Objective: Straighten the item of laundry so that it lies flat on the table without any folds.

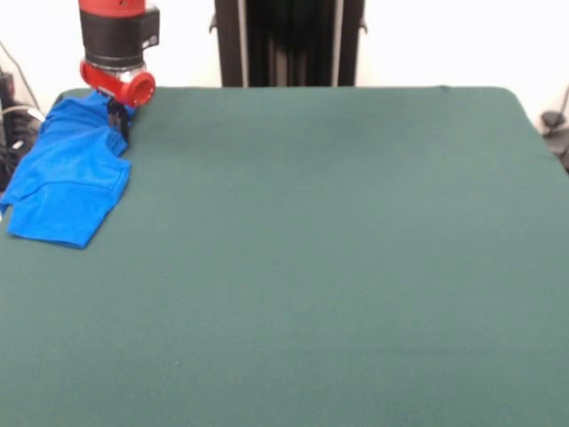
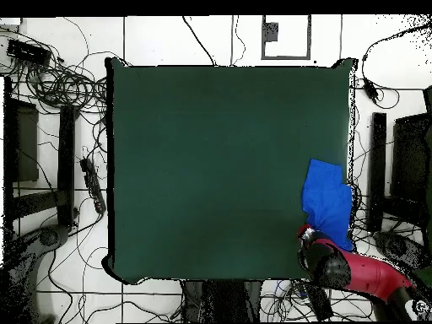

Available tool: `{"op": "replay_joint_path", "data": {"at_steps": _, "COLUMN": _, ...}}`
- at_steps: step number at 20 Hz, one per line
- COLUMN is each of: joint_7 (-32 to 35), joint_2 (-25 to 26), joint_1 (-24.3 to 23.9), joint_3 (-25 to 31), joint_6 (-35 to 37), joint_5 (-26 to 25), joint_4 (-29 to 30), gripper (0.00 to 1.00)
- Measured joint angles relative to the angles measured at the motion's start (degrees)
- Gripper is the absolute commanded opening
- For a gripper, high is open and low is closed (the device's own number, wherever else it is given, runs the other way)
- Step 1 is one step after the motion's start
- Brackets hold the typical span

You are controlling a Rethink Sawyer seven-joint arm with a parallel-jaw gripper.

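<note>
Blue T-shirt [image 1: 67, 182] bunched at a corner of the green table [image 1: 338, 267], robot arm [image 2: 359, 274] right over it.

Shirt's crumpled w/ folds, not flat; sits at the table's edge, in front view far-left corner; part of it seems to hang over the side edge; gripper [image 1: 118, 116] is down at the shirt's far end, dark tips against the fabric; can't tell if it's open or closed on cloth; rest of the felt lies bare; cables on the floor [image 2: 59, 278] round the table.
</note>
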Motion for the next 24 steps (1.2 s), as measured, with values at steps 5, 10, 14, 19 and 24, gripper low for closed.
{"op": "replay_joint_path", "data": {"at_steps": 5, "joint_7": 0.0, "joint_2": 0.04, "joint_1": -0.83, "joint_3": 0.03, "joint_6": -1.01, "joint_5": 2.02, "joint_4": 0.74, "gripper": 0.0}}
{"op": "replay_joint_path", "data": {"at_steps": 10, "joint_7": 0.0, "joint_2": -0.25, "joint_1": -2.46, "joint_3": 1.02, "joint_6": -1.02, "joint_5": 3.81, "joint_4": 1.63, "gripper": 0.0}}
{"op": "replay_joint_path", "data": {"at_steps": 14, "joint_7": 0.0, "joint_2": -1.57, "joint_1": -4.36, "joint_3": 2.64, "joint_6": -1.02, "joint_5": 6.32, "joint_4": 3.63, "gripper": 0.0}}
{"op": "replay_joint_path", "data": {"at_steps": 19, "joint_7": 0.0, "joint_2": -5.71, "joint_1": -4.74, "joint_3": 4.19, "joint_6": -0.99, "joint_5": 11.0, "joint_4": 7.67, "gripper": 0.0}}
{"op": "replay_joint_path", "data": {"at_steps": 24, "joint_7": 0.0, "joint_2": -9.99, "joint_1": -4.14, "joint_3": 5.55, "joint_6": -0.88, "joint_5": 15.17, "joint_4": 11.1, "gripper": 0.0}}
